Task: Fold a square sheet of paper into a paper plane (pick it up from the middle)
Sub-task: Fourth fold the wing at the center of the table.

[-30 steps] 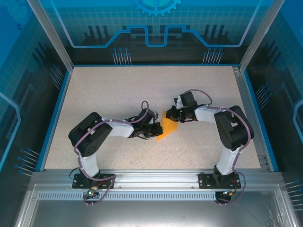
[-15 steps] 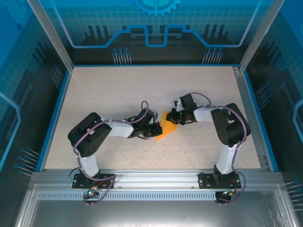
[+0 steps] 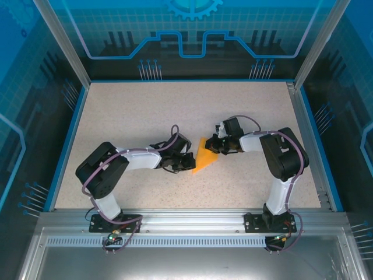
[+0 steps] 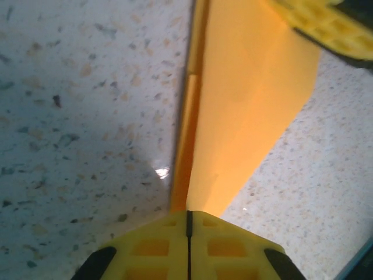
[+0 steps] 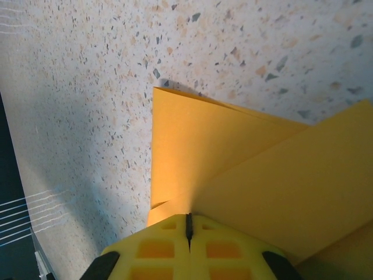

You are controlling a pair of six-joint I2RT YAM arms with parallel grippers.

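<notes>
The paper plane (image 3: 204, 157) lies mid-tabletop (image 3: 145, 111) between the arms. Its long axis runs from a wide far end to a sharp tip pointing near-left. The left gripper (image 4: 187, 219), jaws closed, meets that tip. The right gripper (image 5: 188, 224), also closed, sits at the far-right edge. Whether either pinches paper, I cannot tell.

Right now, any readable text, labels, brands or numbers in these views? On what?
No readable text in these views.
Paper: plain orange, unmarked.
Back wall: gear graphic and line art, no words.
Table: speckle, no labels.
</notes>
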